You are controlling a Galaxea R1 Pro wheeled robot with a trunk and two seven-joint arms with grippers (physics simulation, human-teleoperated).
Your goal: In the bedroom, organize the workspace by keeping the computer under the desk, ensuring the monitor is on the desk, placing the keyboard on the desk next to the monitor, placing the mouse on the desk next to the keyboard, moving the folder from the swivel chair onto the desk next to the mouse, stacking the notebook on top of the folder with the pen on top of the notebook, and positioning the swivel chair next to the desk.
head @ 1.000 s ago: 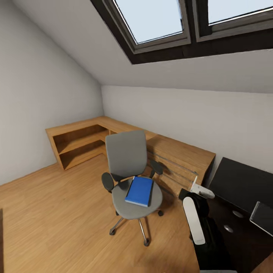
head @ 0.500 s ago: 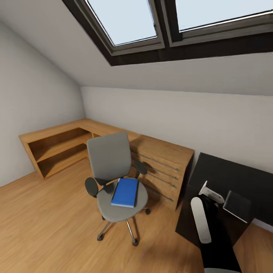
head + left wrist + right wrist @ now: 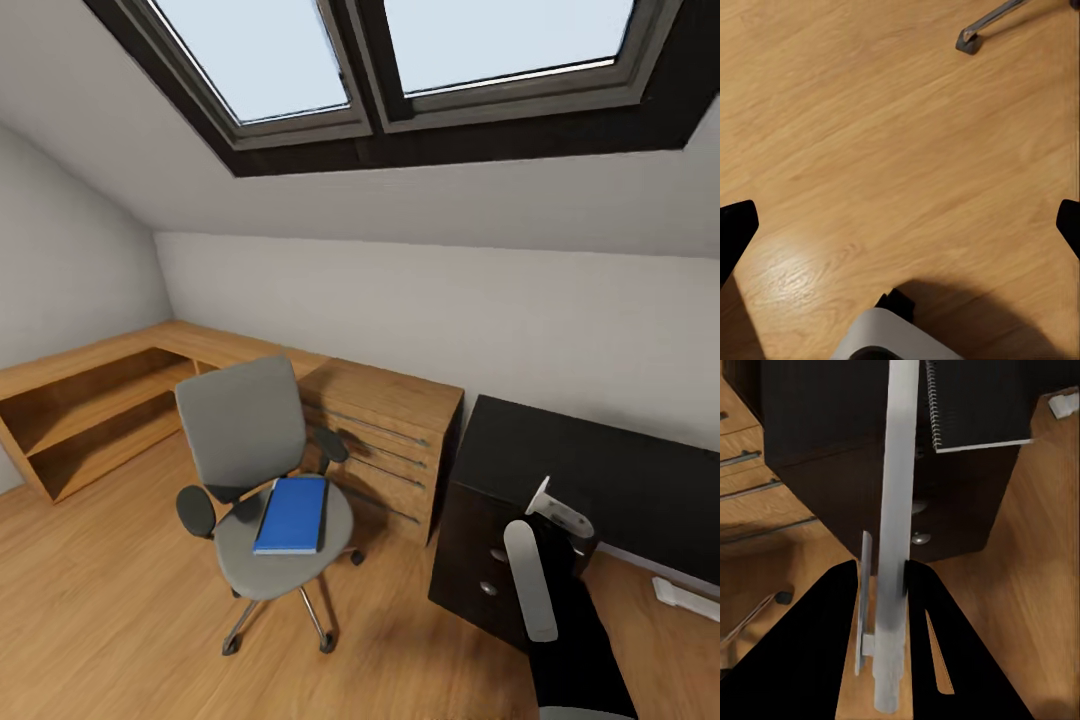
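View change: camera has swung to the right, so the chair and shelving sit further left in the head view than a second ago; nothing in the room itself looks displaced.
Held thing: pale flat slab (image 3: 527,580), seen edge-on with a small bracket (image 3: 560,508) at its near end; I cannot tell whether it is the monitor or the keyboard.
Slab axis: long side runs away from the wrist, pointing up and over the front edge of the black desk (image 3: 600,470).
Right gripper (image 3: 886,577): clamped narrow on the slab near its lower end, a finger on each face.
Way to go: desk lies straight ahead of this arm and just beyond the slab's tip, so it is probably a forward reach and then a lay-down.
Notebook (image 3: 971,405): spiral-bound, flat on the dark top, just beside the slab's line; it could get in the way.
Folder (image 3: 292,514): blue, flat on the seat of the swivel chair (image 3: 245,430), well apart from the desk on the left-arm side.
Left gripper (image 3: 900,225): spread wide, holding nothing, over bare wooden floor (image 3: 870,135) near a chair caster (image 3: 970,41).
Nearer arm for the folder: left, by my judgement.
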